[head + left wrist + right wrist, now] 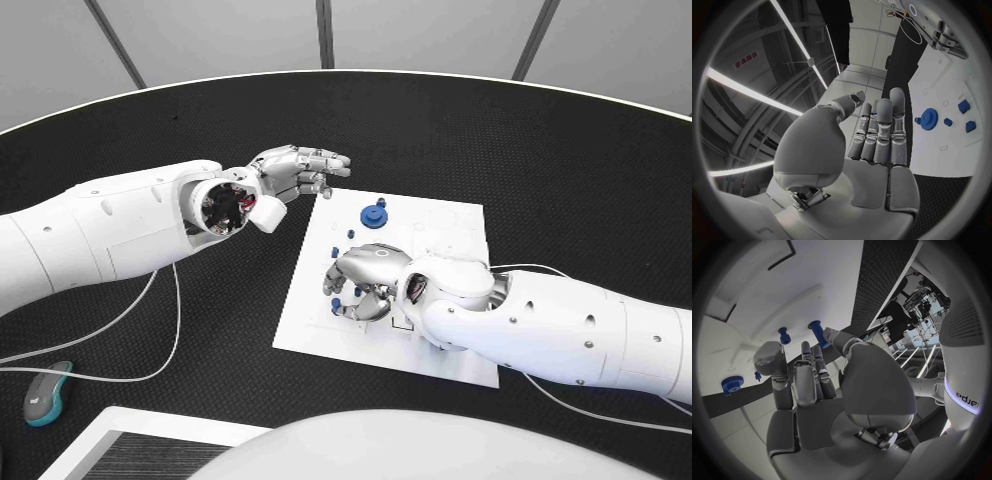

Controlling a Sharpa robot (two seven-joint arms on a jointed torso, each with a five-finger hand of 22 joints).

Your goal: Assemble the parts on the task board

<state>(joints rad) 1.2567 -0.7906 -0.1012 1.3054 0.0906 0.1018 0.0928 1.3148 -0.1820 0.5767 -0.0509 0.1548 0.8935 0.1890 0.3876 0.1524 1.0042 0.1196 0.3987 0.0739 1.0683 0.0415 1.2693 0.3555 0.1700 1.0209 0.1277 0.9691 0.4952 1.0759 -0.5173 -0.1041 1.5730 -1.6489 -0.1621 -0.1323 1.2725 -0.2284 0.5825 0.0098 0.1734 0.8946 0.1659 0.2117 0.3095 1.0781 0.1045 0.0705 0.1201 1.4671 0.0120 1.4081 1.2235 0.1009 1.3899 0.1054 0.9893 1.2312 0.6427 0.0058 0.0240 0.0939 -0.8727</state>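
Black worktop [577,170], white task board [447,220] dead centre. Blue gear [374,214] sits at the board's 12 o'clock. Right hand [368,275] hovers over the board, holding nothing. Left hand [296,170], around 10 o'clock off the board, holds nothing, fingers loosely apart.

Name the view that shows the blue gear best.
Left wrist view: the gear lies unobstructed on the board, teeth visible. The head view shows it small; the right wrist view shows it at the rim.
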